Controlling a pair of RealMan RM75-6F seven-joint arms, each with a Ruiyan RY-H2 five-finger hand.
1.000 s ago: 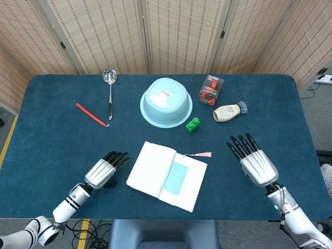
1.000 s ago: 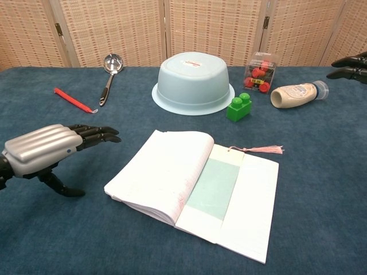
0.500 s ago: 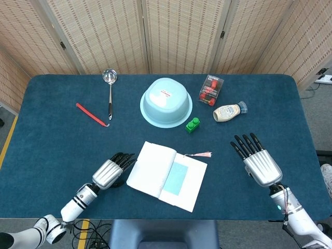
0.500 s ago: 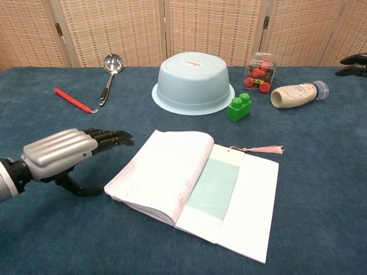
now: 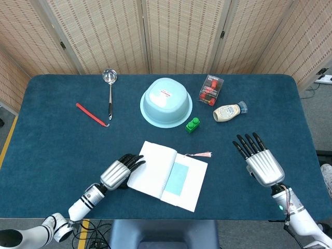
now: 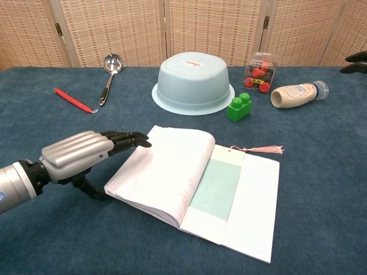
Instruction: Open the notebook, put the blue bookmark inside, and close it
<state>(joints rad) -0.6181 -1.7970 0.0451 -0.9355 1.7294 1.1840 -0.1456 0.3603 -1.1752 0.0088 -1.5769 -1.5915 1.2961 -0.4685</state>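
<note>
The notebook (image 5: 158, 171) (image 6: 166, 172) lies open on the blue table. A pale blue bookmark (image 5: 177, 178) (image 6: 215, 188) rests flat on its right page, its pink tassel (image 5: 202, 154) (image 6: 265, 149) trailing past the top edge. My left hand (image 5: 119, 172) (image 6: 80, 154) is at the notebook's left edge, fingers stretched over the left page and thumb down by the edge of the stack. It holds nothing that I can see. My right hand (image 5: 262, 163) hovers open to the right, well apart from the book; only its fingertips (image 6: 356, 62) show in the chest view.
An upturned light blue bowl (image 5: 166, 101), a green brick (image 5: 193, 125), a clear box of red items (image 5: 211, 90) and a squeeze bottle (image 5: 228, 112) stand behind the notebook. A ladle (image 5: 109, 91) and a red tool (image 5: 91, 114) lie at the back left.
My left hand has slid right until its fingers lie over the notebook's left page. My right hand has drifted slightly right and back. The notebook and bookmark have barely shifted.
</note>
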